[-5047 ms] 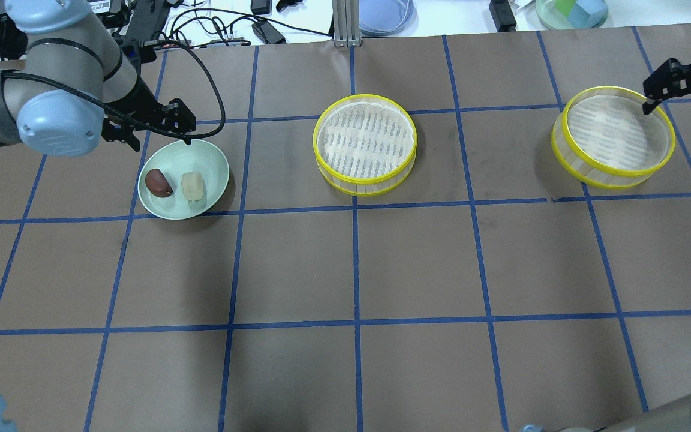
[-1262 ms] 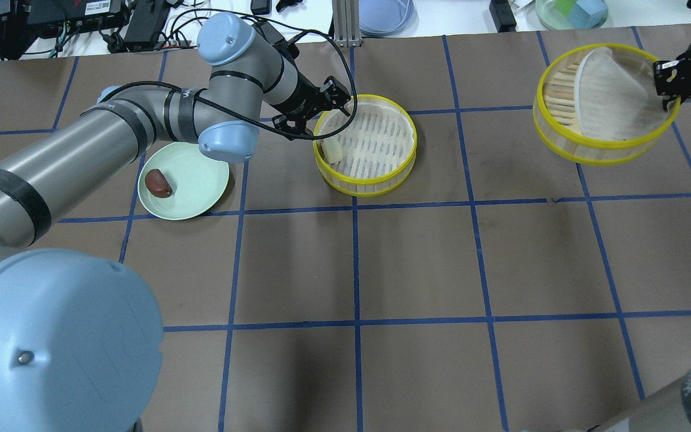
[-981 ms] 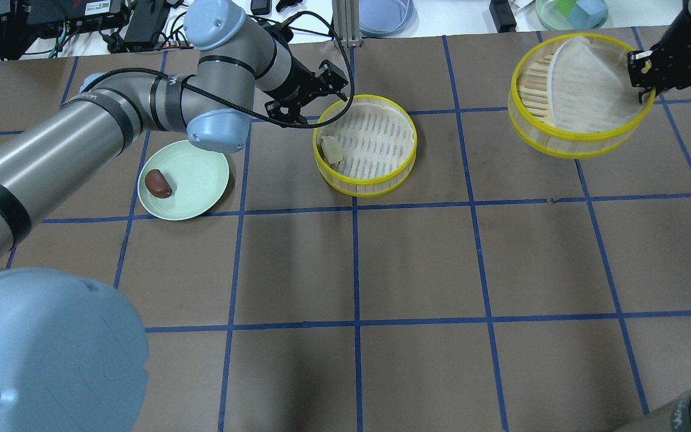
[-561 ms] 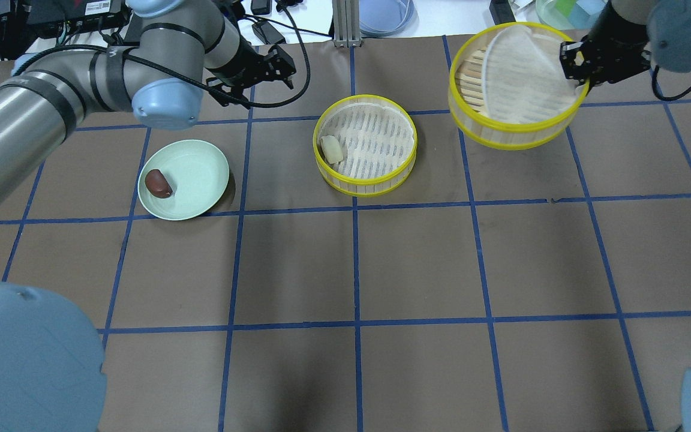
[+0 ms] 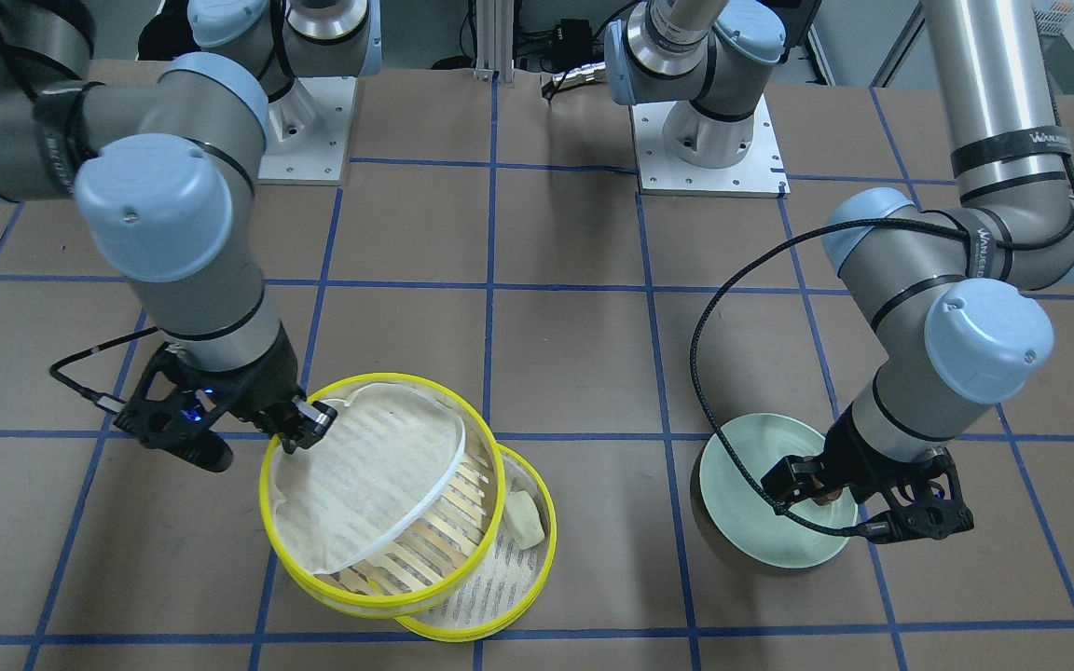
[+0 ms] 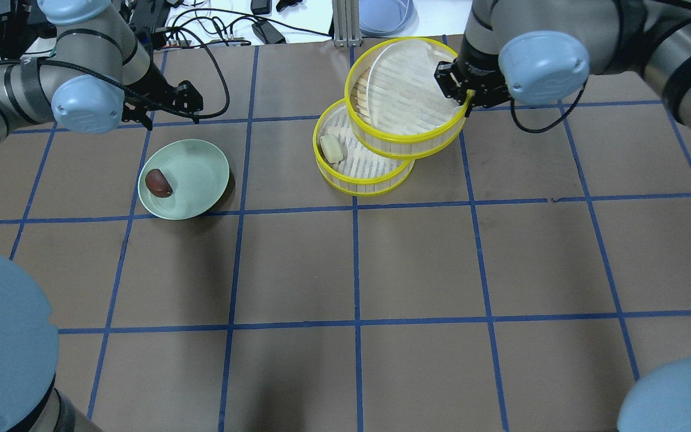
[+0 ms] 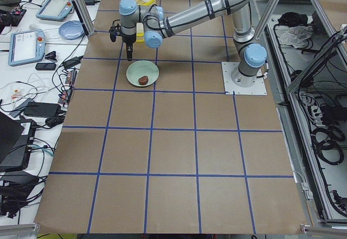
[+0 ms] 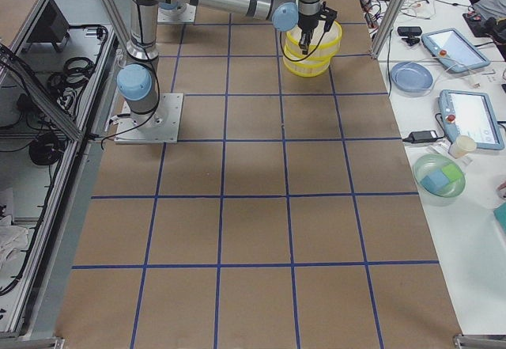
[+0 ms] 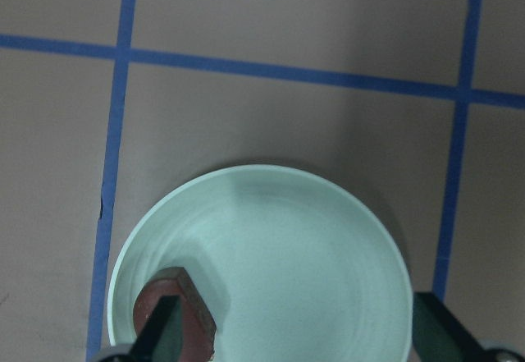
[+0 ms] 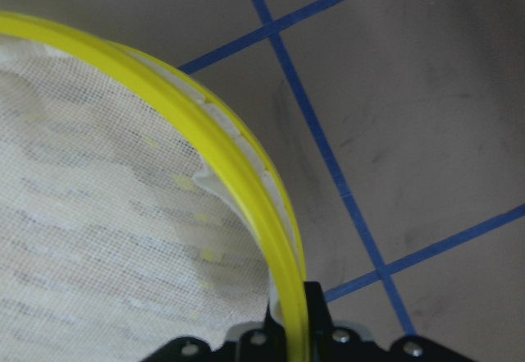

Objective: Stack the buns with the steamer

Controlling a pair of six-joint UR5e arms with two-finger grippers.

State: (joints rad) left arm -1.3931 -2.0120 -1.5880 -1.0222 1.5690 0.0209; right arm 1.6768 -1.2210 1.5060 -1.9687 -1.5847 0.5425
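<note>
The lower steamer tier (image 6: 375,174) stands at the table's middle back with the cream bun (image 6: 331,148) on its liner by the left wall; the bun also shows in the front view (image 5: 526,520). My right gripper (image 6: 457,90) is shut on the yellow rim (image 10: 246,181) of the second tier (image 6: 405,135) and holds it tilted, partly over the lower tier, with its cloth liner (image 6: 402,90) slid askew. The brown bun (image 6: 158,183) lies in the mint plate (image 6: 201,174). My left gripper (image 6: 173,119) is open high above the plate, with the bun (image 9: 176,313) below one finger.
Cables, a pale blue dish (image 6: 384,15) and a bowl of blocks lie beyond the table's far edge. The brown table carries a grid of blue tape lines. Both arm bases (image 5: 705,140) stand at the robot's side.
The cream bun went from the plate into the middle tier. My left gripper has moved back to the plate. My right gripper lifted the other tier and carried it left over the middle one.
</note>
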